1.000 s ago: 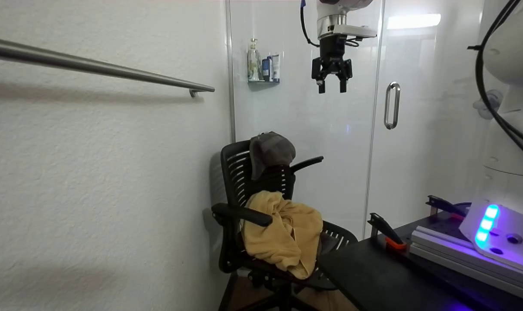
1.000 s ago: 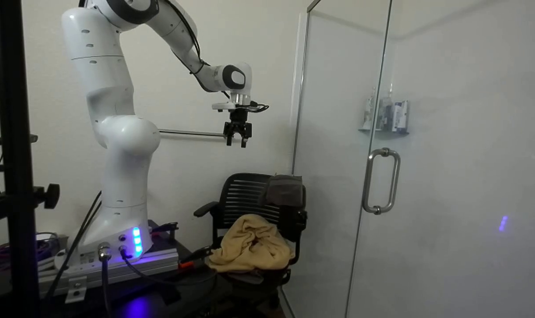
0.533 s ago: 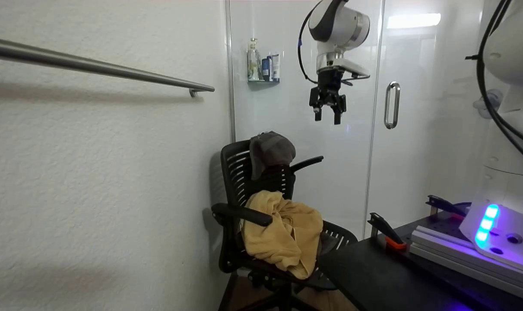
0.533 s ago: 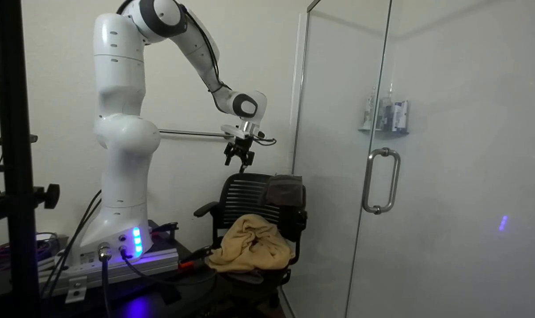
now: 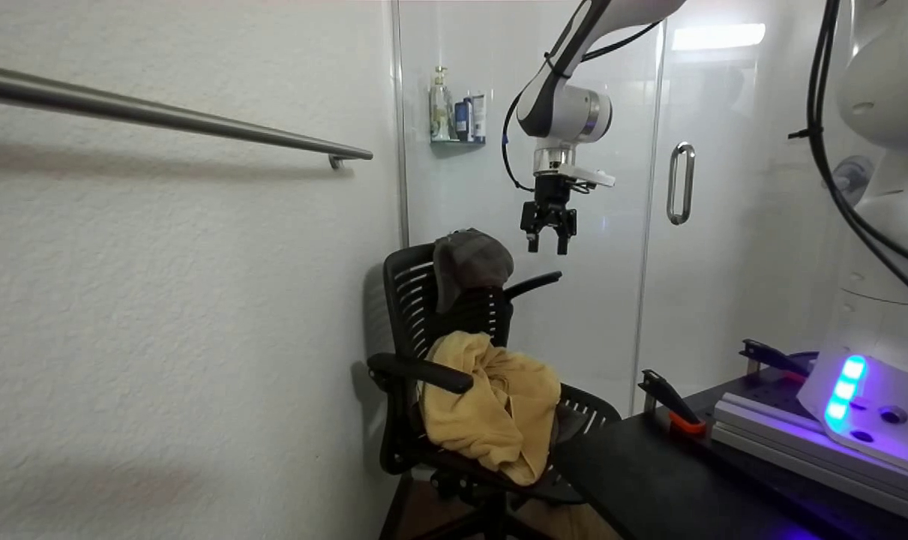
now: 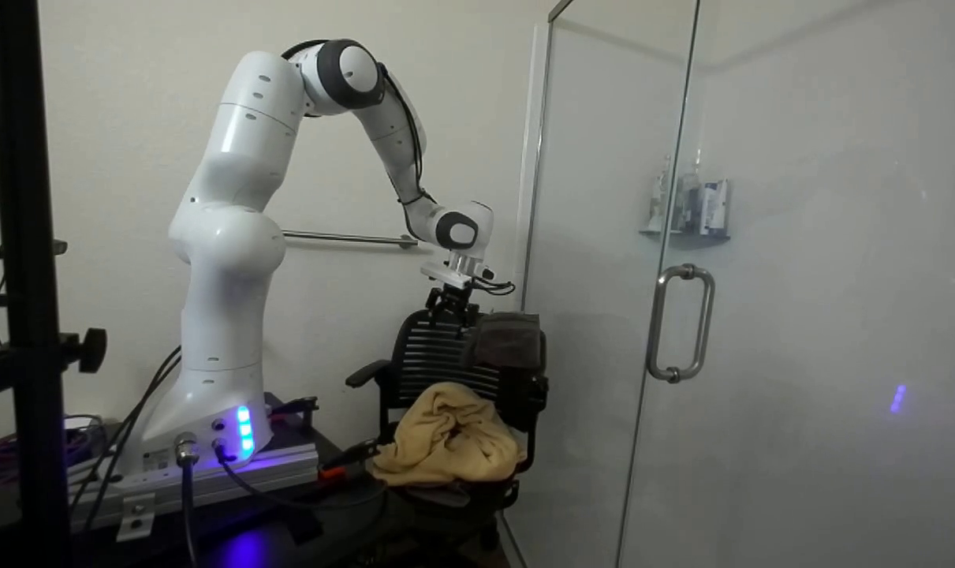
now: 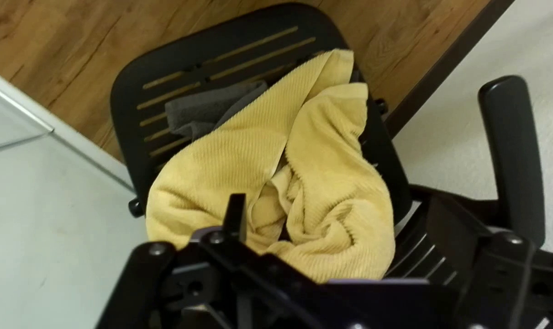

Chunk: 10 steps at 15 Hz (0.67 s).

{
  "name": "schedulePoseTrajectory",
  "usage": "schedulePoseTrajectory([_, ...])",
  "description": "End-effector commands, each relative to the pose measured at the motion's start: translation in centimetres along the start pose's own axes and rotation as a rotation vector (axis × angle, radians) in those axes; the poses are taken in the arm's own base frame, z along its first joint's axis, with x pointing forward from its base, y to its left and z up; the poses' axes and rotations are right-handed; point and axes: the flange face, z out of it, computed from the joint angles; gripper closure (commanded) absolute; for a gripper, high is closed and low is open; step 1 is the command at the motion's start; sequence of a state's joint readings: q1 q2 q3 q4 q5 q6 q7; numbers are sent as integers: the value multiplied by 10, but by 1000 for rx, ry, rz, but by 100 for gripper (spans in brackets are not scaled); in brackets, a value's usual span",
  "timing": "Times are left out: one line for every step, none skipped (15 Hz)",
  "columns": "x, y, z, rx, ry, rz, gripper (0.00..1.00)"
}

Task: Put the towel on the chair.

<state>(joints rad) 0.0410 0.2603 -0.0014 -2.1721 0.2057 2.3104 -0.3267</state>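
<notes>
The towel (image 5: 474,259), a small dark grey-brown cloth, hangs bunched over the top of the chair back. It also shows in an exterior view (image 6: 507,341). The chair (image 5: 420,371) is black with a ribbed back and armrests; its slotted seat shows in the wrist view (image 7: 132,100). My gripper (image 5: 548,246) is open and empty, pointing down, above the seat and apart from the towel. In an exterior view the gripper (image 6: 449,314) appears just left of the towel. In the wrist view the gripper (image 7: 344,219) has its fingers spread; the towel on the back is not clearly visible there.
A mustard-yellow cloth (image 7: 331,151) lies heaped on the seat, partly over another dark grey cloth (image 7: 212,107). An armrest (image 7: 511,151) stands beside the wall. A black table (image 5: 648,472) and glass door with handle (image 5: 680,184) are near. A metal bar (image 5: 161,112) runs along the wall.
My gripper has moved down and toward the chair back, staying open. In an exterior view it has come close to the towel's left. The towel, yellow cloth and chair have not moved.
</notes>
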Motion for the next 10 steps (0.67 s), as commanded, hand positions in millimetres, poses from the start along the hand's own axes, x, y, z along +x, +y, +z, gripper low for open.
schedulePoseTrajectory([24, 21, -8, -70, 74, 14, 0])
schedulePoseTrajectory([26, 25, -14, -71, 81, 16, 0])
schedulePoseTrajectory([16, 11, -9, -60, 63, 8, 0])
schedulePoseTrajectory([20, 16, -13, -63, 71, 12, 0])
schedulePoseTrajectory([22, 20, -15, -65, 76, 16, 0])
schedulePoseTrajectory([22, 22, -16, -65, 79, 19, 0])
schedulePoseTrajectory([17, 20, -14, -86, 56, 21, 0])
schedulePoseTrajectory([20, 19, -7, -94, 54, 27, 0])
schedulePoseTrajectory([29, 19, 4, -134, 79, 51, 0])
schedulePoseTrajectory([38, 15, 11, -171, 103, 52, 0])
